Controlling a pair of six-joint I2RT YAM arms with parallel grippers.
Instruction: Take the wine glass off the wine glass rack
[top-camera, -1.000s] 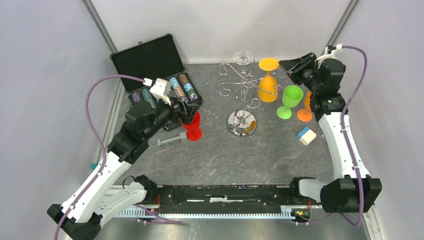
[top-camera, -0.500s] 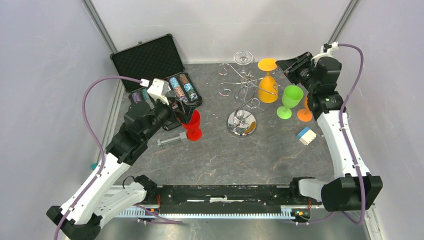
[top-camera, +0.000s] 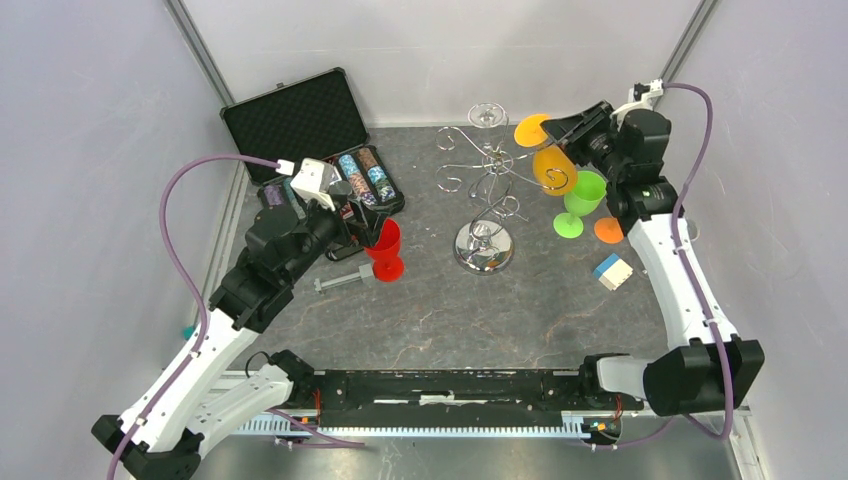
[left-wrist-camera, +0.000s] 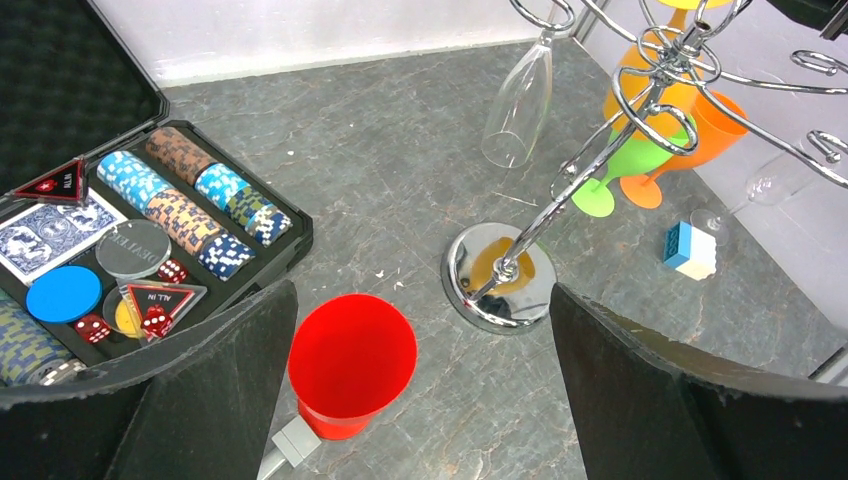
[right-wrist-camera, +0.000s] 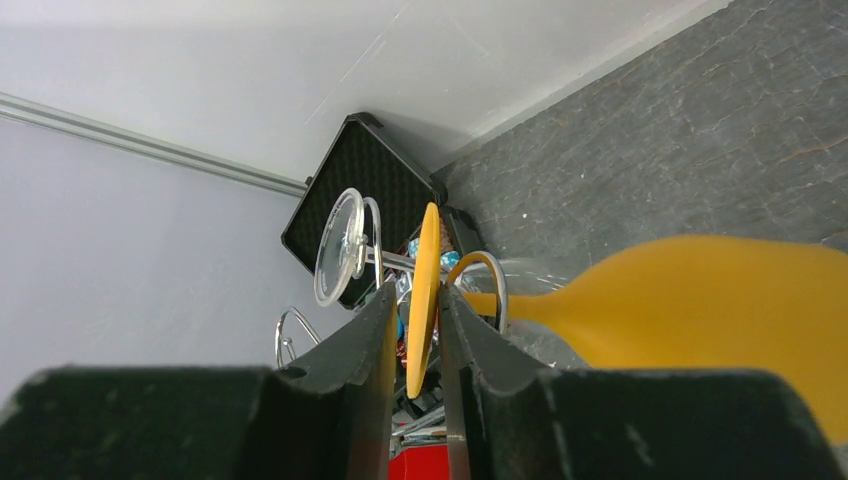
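- The wine glass, yellow-orange, hangs tilted among the right-hand arms of the wine glass rack, toward the far right corner of the surface; the right wrist view shows a chrome hook curled round its stem, so it reads as not yet free
- The right end effector is clenched on the glass's round foot, one finger against each face of the disc
- Progress, as a judgement: the grasp is made and the glass is tipped out of plumb; what is left is drawing the stem out through the hook's open end and carrying the glass clear
- A clear glass hangs from the far side of the rack, untouched
- The left end effector hovers released, jaws wide, over a red cup standing left of the rack's domed base
- A green glass and an orange glass, the latter mostly hidden by the arm, stand near the right edge, with a blue and white block just nearer
- An open black case of poker chips lies at the far left corner
- The surface is dark grey and stone-veined; pale grey walls close its left, far and right sides, with metal posts at the far corners
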